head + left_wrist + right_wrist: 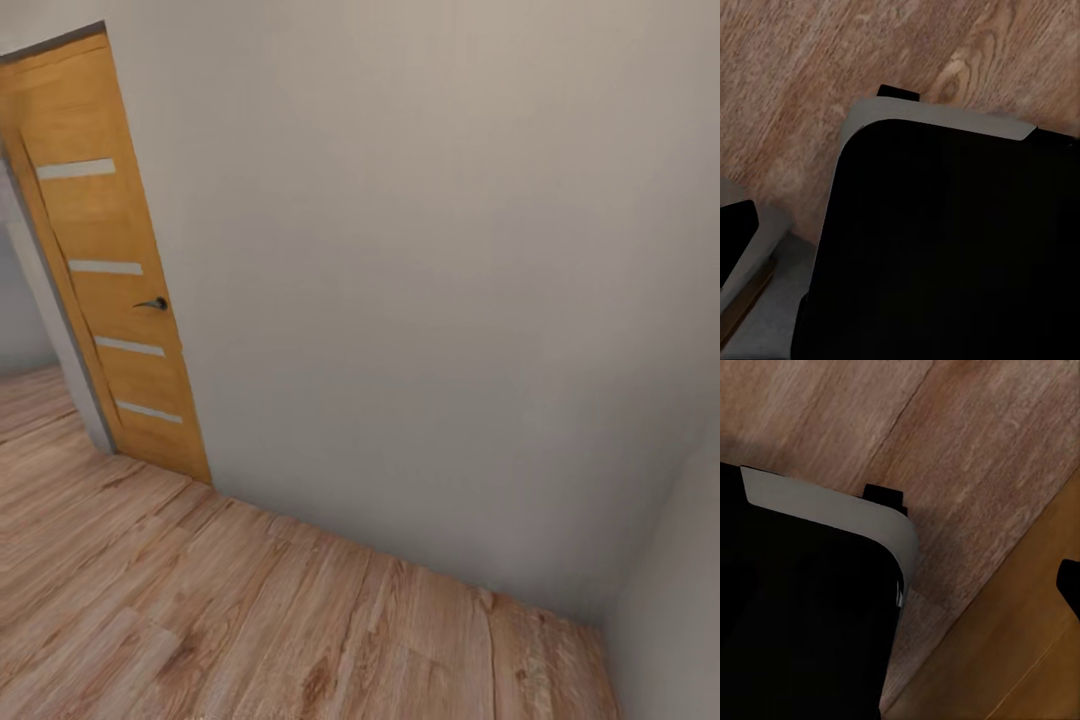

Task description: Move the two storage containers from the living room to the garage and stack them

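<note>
The two storage containers are out of view, and so is the garage with its floor. In the head view I face a plain beige wall [430,280] that meets another wall in a corner at the right. Both wrist views look down on light wood planks [802,67], with my own black, grey-rimmed base [945,247] below the left wrist and again [802,615] below the right wrist.
An orange-brown wooden door [110,260] with pale horizontal strips and a dark handle [153,303] stands at the left, with an opening beside it. Light wood-plank floor [200,610] runs along the wall. A tan-orange surface [1012,660] lies beside my base in the right wrist view.
</note>
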{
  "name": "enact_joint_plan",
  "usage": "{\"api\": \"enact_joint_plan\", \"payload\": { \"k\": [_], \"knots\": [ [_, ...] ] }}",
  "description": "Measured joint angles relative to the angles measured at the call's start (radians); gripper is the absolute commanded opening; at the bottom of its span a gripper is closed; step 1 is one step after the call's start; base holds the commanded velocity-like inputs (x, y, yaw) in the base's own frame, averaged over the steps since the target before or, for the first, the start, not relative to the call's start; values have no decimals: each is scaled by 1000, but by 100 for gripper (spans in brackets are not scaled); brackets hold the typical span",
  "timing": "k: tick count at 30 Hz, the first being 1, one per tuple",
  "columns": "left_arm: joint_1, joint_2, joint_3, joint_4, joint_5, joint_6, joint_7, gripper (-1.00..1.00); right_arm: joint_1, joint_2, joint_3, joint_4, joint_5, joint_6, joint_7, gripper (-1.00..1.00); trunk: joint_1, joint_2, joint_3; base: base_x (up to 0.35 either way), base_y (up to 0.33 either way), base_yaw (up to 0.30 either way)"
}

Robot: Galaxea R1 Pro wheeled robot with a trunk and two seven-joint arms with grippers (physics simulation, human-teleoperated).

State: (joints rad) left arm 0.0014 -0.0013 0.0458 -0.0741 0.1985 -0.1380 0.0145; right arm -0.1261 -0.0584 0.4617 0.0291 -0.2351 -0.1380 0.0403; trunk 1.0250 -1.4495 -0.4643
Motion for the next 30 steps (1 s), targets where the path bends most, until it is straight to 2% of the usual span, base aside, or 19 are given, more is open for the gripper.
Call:
{"api": "enact_joint_plan", "payload": {
  "k": [10, 30],
  "knots": [
    [0, 2, -1, 1, 1, 0, -2, 100, 0, 1, 0, 0, 0, 1, 0, 100, 0, 0, 0, 261, 0, 278],
    [0, 0, -1, 1, 0, 0, -2, 100, 0, 1, -10, 0, -3, -3, -2, 100, 0, 0, 0, 7, 0, 292]
  ]
}}
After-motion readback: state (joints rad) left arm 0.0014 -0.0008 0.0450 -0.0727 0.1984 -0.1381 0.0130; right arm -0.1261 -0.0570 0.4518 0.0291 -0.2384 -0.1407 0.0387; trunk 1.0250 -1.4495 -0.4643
